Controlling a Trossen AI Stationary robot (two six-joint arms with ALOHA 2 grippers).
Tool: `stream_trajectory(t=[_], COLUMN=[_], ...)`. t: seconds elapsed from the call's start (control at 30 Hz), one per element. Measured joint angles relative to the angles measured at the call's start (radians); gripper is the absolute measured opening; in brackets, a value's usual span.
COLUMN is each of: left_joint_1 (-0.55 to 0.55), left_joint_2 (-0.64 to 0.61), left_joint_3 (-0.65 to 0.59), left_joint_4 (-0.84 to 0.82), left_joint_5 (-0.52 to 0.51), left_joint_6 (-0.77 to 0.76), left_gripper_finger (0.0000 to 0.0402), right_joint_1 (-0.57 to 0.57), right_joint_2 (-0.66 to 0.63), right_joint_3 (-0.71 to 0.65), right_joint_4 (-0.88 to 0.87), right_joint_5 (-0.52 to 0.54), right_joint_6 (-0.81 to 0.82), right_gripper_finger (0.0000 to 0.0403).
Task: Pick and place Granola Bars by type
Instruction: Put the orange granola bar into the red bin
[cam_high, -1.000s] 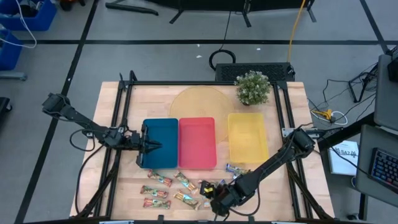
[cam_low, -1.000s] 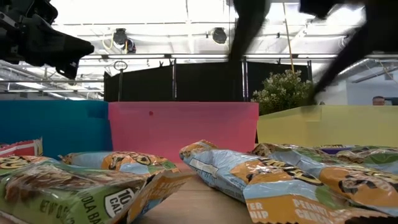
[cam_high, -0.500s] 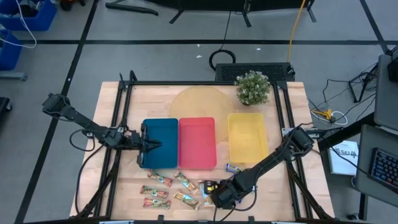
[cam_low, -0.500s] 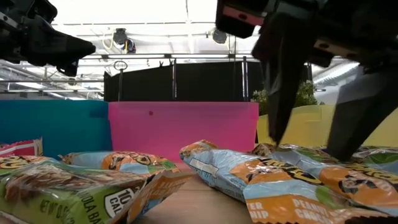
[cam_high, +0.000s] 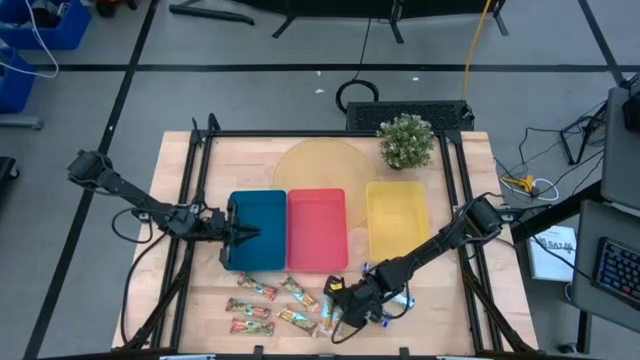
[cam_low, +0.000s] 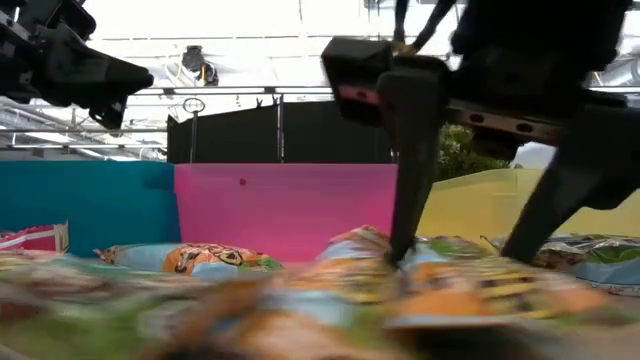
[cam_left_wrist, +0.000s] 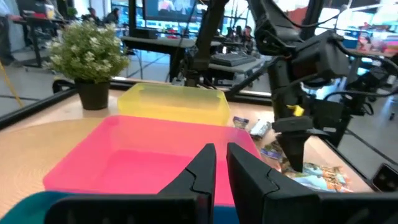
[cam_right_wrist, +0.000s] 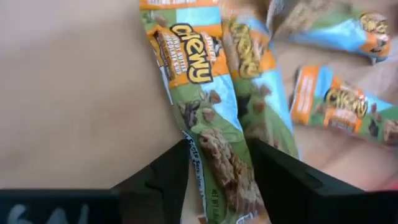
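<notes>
Several granola bars (cam_high: 268, 305) lie flat on the wooden table in front of the trays, most in green, orange and blue wrappers. My right gripper (cam_high: 338, 306) is down among the right-hand bars, open, its fingers on either side of one green-orange-blue bar (cam_right_wrist: 214, 143). A few blue-silver bars (cam_high: 385, 272) lie behind it near the yellow tray. My left gripper (cam_high: 246, 233) hovers shut over the blue tray's left part and holds nothing. My right gripper comes from above, pointing down, its open fingers across the middle of the green-orange-blue bar (cam_right_wrist: 217, 163), one at each long side. In the low view one fingertip (cam_low: 402, 245) reaches down onto the wrappers. The bar lies flat on the table.
A blue tray (cam_high: 262, 262), a red tray (cam_high: 317, 262) and a yellow tray (cam_high: 398, 255) stand side by side mid-table. Behind them lie a round yellowish mat (cam_high: 315, 165) and a potted plant (cam_high: 405, 140). Black frame rails run along both table sides.
My right gripper has moved slightly toward the trays and come down, still open, onto the heap of bars. The bars nearest the low camera have been stirred and show smeared.
</notes>
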Motion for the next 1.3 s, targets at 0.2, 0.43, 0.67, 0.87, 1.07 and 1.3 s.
stream_trajectory(t=[0.2, 0.43, 0.67, 0.87, 1.07, 1.3], left_joint_1=[0.0, 0.001, 0.001, 0.001, 0.001, 0.001], left_joint_2=[0.0, 0.0, 0.0, 0.0, 0.0, 0.0], left_joint_3=[0.0, 0.0, 0.0, 0.0, 0.0, 0.0], left_joint_4=[-0.006, 0.0, 0.004, 0.0, -0.001, -0.003], left_joint_5=[0.029, 0.027, -0.032, -0.06, -0.06, -0.06], left_joint_6=[-0.001, 0.055, 0.091, 0.103, 0.111, 0.117], left_gripper_finger=[0.0049, 0.0049, 0.0049, 0.0049, 0.0049, 0.0049], right_joint_1=[-0.012, -0.002, 0.045, 0.085, 0.045, -0.125], right_joint_2=[0.003, 0.004, -0.057, -0.213, -0.372, -0.463], right_joint_3=[-0.014, -0.014, -0.02, -0.018, -0.017, -0.016], right_joint_4=[0.023, 0.013, -0.014, 0.032, 0.199, 0.113], right_joint_5=[-0.083, -0.079, -0.062, 0.117, 0.465, 0.614], right_joint_6=[0.177, 0.299, 0.332, 0.419, 0.715, 1.243], right_gripper_finger=[0.0109, 0.0049, 0.0059, 0.0043, 0.004, 0.0034])
